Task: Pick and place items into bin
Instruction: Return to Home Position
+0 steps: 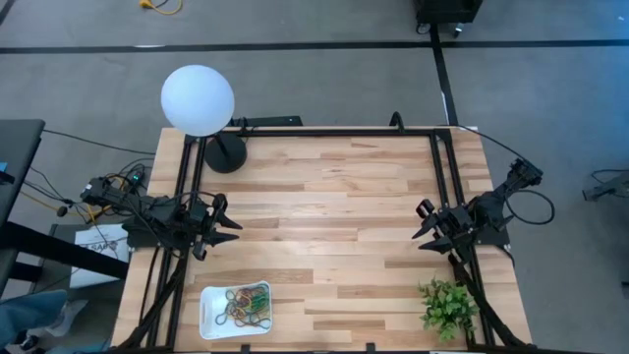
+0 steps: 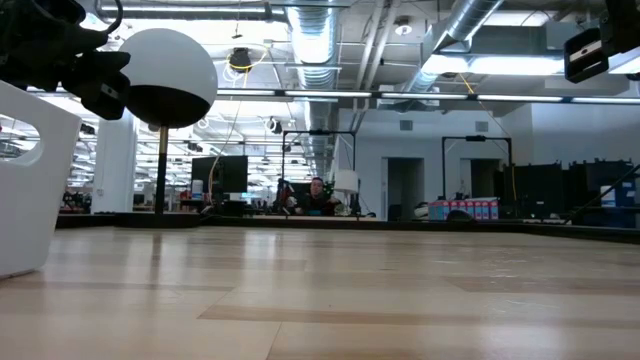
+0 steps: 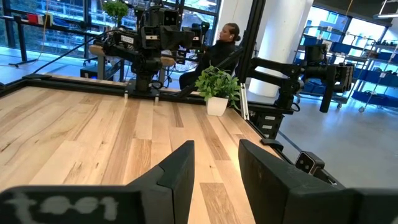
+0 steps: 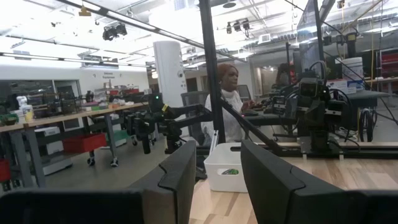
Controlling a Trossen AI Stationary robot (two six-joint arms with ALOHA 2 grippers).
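Note:
The small white bin [image 1: 235, 310] sits near the table's near-left corner. Several rubber-band loops [image 1: 246, 304] in red, green, yellow and orange lie tangled inside it. In the low view its white wall [image 2: 30, 180] fills the left edge. My left gripper [image 1: 232, 225] hovers over the table's left side, beyond the bin, fingers apart and holding nothing [image 3: 216, 168]. My right gripper [image 1: 423, 233] hovers over the right side, also open and empty [image 4: 217, 168]. The bin [image 4: 231, 168] shows between its fingers, far off.
A white globe lamp [image 1: 199, 99] stands on a black base at the far-left corner. A green plant [image 1: 447, 305] in a white pot sits at the near-right corner. Black frame rails run along the table's edges. A person [image 4: 230, 99] sits beyond the table. The middle wood surface is bare.

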